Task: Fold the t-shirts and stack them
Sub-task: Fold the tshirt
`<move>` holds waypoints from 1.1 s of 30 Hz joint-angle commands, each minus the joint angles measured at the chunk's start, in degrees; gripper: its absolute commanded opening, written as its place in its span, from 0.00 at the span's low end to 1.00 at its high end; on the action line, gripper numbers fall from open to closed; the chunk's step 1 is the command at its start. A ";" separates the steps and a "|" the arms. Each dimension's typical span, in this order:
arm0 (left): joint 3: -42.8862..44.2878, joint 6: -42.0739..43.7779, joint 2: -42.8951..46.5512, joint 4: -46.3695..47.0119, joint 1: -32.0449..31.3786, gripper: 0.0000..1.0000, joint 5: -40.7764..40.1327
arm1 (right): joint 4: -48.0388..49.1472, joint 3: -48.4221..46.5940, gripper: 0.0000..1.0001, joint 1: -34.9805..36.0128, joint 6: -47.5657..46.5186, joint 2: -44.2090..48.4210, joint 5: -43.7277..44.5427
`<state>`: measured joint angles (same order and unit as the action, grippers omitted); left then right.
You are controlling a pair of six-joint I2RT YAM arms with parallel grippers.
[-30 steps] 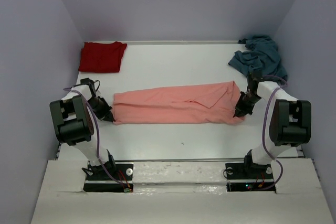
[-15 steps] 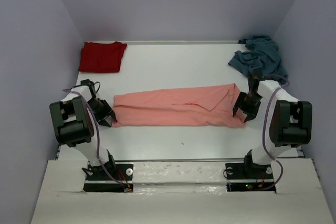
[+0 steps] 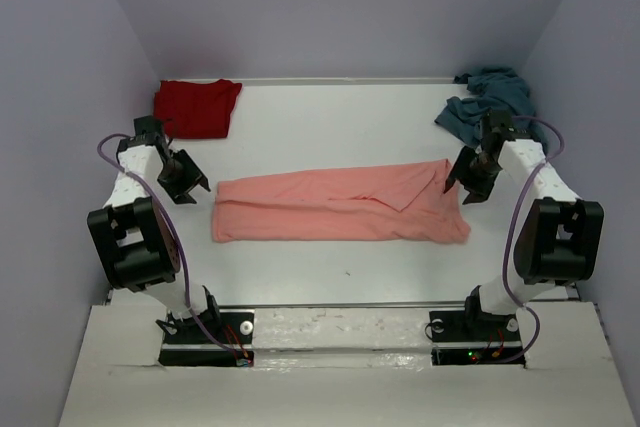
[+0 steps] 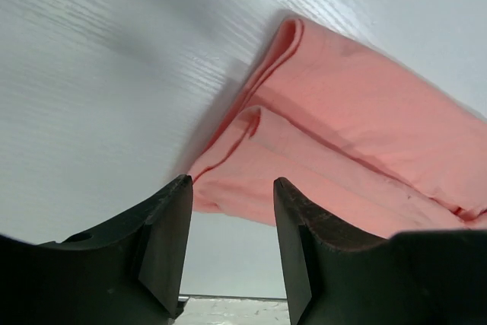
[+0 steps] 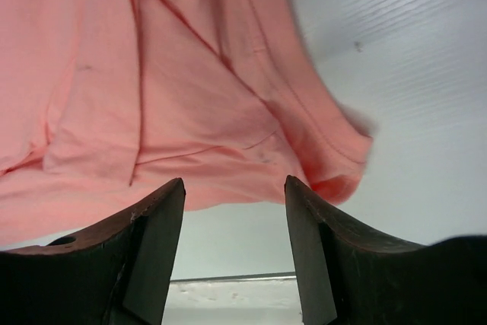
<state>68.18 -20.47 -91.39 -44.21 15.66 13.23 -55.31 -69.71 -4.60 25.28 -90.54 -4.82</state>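
The salmon-pink t-shirt [image 3: 340,205] lies folded into a long band across the middle of the table [image 3: 330,127]. My left gripper [image 3: 192,188] hovers just off its left end, open and empty. In the left wrist view the shirt's folded end [image 4: 358,135] sits beyond the left gripper [image 4: 232,188], with its near corner and bare table showing between the fingers. My right gripper [image 3: 466,185] is at the shirt's right end, also open. Under the right gripper [image 5: 234,188] lies the shirt's creased corner [image 5: 152,89]. The dark red t-shirt [image 3: 196,108] lies folded at the far left. The teal-blue t-shirt [image 3: 492,105] is crumpled at the far right.
Lilac walls close in the table on the left, right and back. The table's near edge has a metal rail [image 3: 340,305], with the arm bases just behind it.
Both grippers went from shut on the pink shirt's ends to open, letting go. Both then lifted and drew back toward the far side. The shirt settled flat.
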 commanded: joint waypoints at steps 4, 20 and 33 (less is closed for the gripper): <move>1.16 -1.94 2.62 2.10 -4.66 0.56 6.27 | 4.68 1.95 0.60 -0.41 5.22 0.89 -13.81; -0.77 -11.61 0.17 11.68 -24.09 0.56 11.81 | 11.62 7.31 0.57 7.06 11.72 0.02 -23.04; -2.53 -11.35 -3.26 10.46 -27.09 0.56 10.94 | 18.92 12.76 0.56 10.75 16.38 -2.71 -25.50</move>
<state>66.67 -32.03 -94.06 -32.27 -10.76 23.94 -40.80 -57.32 5.30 39.94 -92.16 -28.95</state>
